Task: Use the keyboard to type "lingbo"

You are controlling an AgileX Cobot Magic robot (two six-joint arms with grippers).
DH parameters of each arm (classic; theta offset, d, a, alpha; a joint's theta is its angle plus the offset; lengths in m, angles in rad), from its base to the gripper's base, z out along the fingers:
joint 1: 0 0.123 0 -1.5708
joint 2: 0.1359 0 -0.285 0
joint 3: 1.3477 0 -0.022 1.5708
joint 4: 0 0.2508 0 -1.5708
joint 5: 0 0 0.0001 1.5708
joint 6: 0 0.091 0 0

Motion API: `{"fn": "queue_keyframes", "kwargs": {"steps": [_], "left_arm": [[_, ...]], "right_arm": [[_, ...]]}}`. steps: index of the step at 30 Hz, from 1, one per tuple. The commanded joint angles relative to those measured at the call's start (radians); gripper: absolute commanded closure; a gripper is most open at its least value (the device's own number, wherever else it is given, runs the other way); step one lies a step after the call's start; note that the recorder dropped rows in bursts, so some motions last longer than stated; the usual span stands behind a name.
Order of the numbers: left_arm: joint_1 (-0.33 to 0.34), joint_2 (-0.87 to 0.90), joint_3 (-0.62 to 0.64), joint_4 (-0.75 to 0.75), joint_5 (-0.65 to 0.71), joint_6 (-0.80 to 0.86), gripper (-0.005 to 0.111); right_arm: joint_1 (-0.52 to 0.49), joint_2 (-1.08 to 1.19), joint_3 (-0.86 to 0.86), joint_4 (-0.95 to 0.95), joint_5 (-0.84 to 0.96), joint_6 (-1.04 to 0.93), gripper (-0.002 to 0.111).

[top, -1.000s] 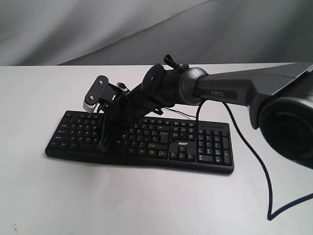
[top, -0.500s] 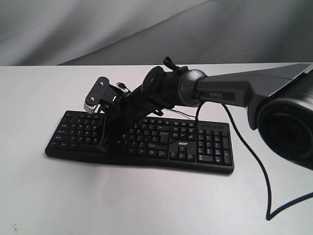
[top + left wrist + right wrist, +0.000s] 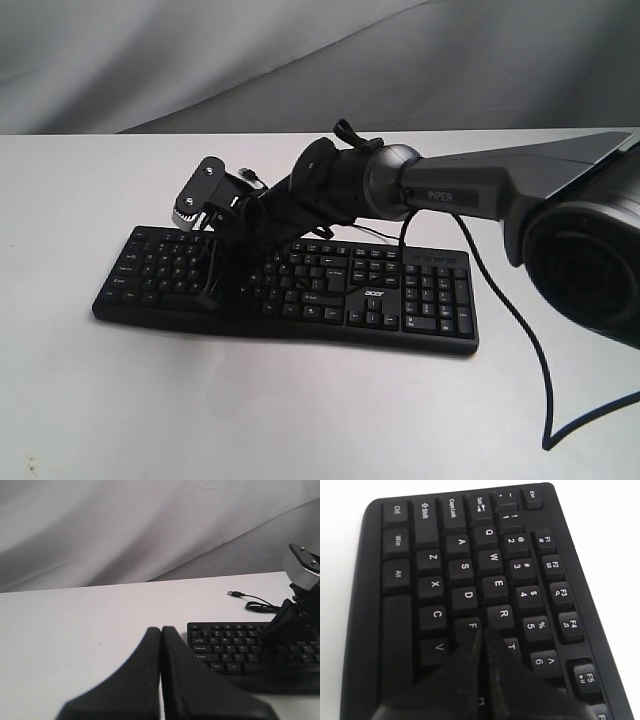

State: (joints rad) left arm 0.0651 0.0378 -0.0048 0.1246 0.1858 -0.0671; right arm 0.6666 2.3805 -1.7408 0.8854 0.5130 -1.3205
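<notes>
Keyboard lies beneath right fingers (pressed together)

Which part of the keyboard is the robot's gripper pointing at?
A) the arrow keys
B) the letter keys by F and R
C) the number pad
B: in the right wrist view the right gripper, its fingers shut together, ends over the keyboard right beside the F and R keys.

- The keyboard is lying on the tabletop.
- The right gripper is pointing down at the keyboard's left half.
- A cable is lying behind the keyboard.
</notes>
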Motion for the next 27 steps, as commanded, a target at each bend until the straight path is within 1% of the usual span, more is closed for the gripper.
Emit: {"fn": "queue_keyframes", "kwargs": {"steps": [1,15,21,27], "left_arm": [[-0.007,0.001,0.005,0.000,-0.002,-0.002,0.106],[-0.007,0.001,0.005,0.000,-0.002,-0.002,0.106],[-0.007,0.001,0.005,0.000,-0.002,-0.002,0.106],[-0.007,0.001,0.005,0.000,-0.002,-0.002,0.106]], "right_arm": [[0.000,-0.001,-0.006,0.011,-0.005,-0.007,0.108],[0.000,0.020,-0.006,0.016,-0.003,-0.013,0.108],[0.000,-0.011,-0.006,0.016,0.004,-0.016,0.108],[0.000,-0.026,-0.006,0.016,0.074,-0.008,0.108]]}}
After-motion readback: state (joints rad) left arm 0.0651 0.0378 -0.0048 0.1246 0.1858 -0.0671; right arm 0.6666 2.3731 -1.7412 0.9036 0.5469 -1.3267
